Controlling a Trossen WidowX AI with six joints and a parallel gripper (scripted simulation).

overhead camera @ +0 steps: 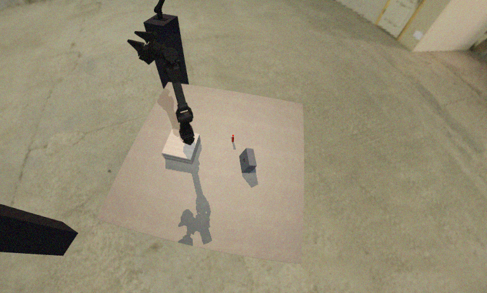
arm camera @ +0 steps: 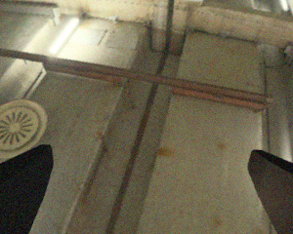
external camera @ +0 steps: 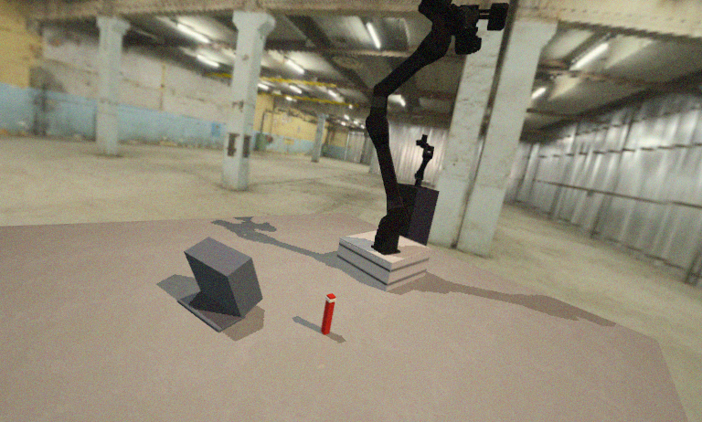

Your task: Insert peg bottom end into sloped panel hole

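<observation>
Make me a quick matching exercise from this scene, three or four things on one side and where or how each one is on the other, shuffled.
Things:
1. peg
2. sloped panel
3. gripper
4. arm base block

States:
A. open, high above the table
B. upright on the table, red
C. grey, tilted, beside the peg
D. pale, stepped, under the arm

Pairs: 1-B, 2-C, 3-A, 4-D

No text, label, brand, number or sign can be read in any view. The peg (external camera: 328, 313), the sloped panel (external camera: 223, 276) and the surface (external camera: 465, 355) carry no writing, and the walls and pillars behind show only paint and stains, too blurred to give any letters.
</observation>
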